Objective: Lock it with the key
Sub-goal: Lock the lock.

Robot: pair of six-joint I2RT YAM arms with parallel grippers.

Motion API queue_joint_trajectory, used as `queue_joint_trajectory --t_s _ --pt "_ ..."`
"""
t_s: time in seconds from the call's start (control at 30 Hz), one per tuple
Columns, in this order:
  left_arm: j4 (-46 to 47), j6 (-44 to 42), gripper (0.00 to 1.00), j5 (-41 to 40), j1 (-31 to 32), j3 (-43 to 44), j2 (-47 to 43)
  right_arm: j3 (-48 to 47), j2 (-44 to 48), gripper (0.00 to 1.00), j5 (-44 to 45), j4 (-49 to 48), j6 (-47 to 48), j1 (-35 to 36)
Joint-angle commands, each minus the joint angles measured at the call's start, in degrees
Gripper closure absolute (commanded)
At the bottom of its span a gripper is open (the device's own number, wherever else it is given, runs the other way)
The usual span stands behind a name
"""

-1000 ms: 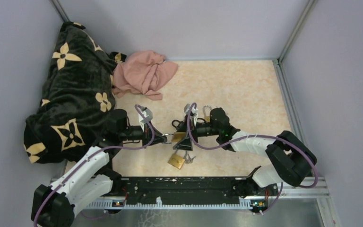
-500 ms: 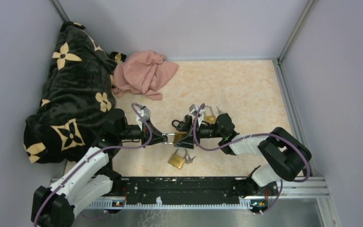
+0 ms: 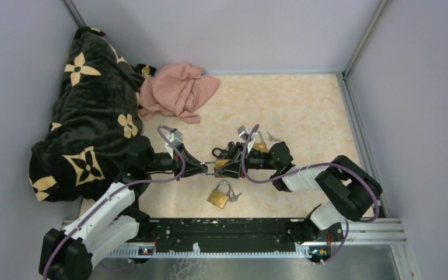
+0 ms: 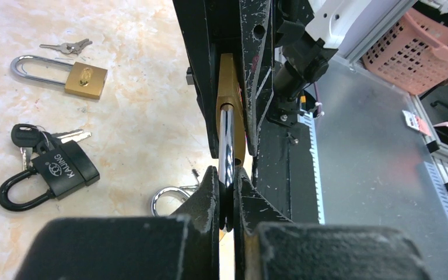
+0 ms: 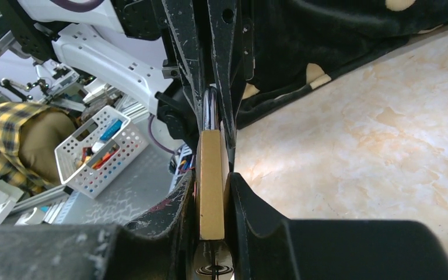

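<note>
Since 1 second ago the right jaws are narrowing from a wide gap and are now pressing on both flat faces of the held padlock (image 5: 211,192). The right arm (image 3: 303,175) is sitting turned slightly from before, uncovering more of a 2nd brass padlock (image 3: 260,146) and its keys (image 3: 272,137) behind it. The left jaws are staying pinched tight on the steel shackle (image 4: 226,137) of that held padlock, so the 2 arms are meeting nose to nose and carrying it between them over the middle of the counter (image 3: 291,111). A 3rd brass padlock (image 3: 218,197) is lying on the counter just nearer the bases, small keys (image 3: 234,195) beside it. A black padlock (image 4: 64,169) is lying with its key bunch (image 4: 29,139) touching it. A flowered blanket (image 3: 87,111) and a pink cloth (image 3: 175,90) are lying bunched at the far left
</note>
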State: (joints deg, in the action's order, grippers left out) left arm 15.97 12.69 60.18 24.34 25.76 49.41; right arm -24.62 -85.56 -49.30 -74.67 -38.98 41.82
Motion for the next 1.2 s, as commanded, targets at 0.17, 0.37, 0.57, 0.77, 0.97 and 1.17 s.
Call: queue_joint_trajectory --t_s 0.17,0.37,0.57,0.77,0.97,1.17 --pt "21.2 8.8 1.00 4.7 1.3 -0.8 1.2 -2.9 5.2 1.00 9.2 1.1 6.5 0.7" --pt "25.5 9.7 1.00 4.8 1.4 1.6 2.1 -3.2 4.0 1.00 10.2 -0.5 6.3 1.1" --pt "26.8 10.1 1.00 5.3 2.6 2.2 2.8 -5.2 3.5 1.00 11.0 -0.5 5.7 1.1" --pt "30.0 10.8 1.00 4.7 2.8 4.5 3.4 -6.8 4.4 1.00 10.5 1.6 6.2 1.1" --pt "29.9 9.7 1.00 2.6 3.2 3.1 3.6 -8.8 7.8 1.00 10.1 5.2 6.7 1.5" --pt "29.6 7.3 1.00 -1.1 6.1 2.8 4.3 -12.0 10.5 1.00 16.0 13.3 10.6 4.5"
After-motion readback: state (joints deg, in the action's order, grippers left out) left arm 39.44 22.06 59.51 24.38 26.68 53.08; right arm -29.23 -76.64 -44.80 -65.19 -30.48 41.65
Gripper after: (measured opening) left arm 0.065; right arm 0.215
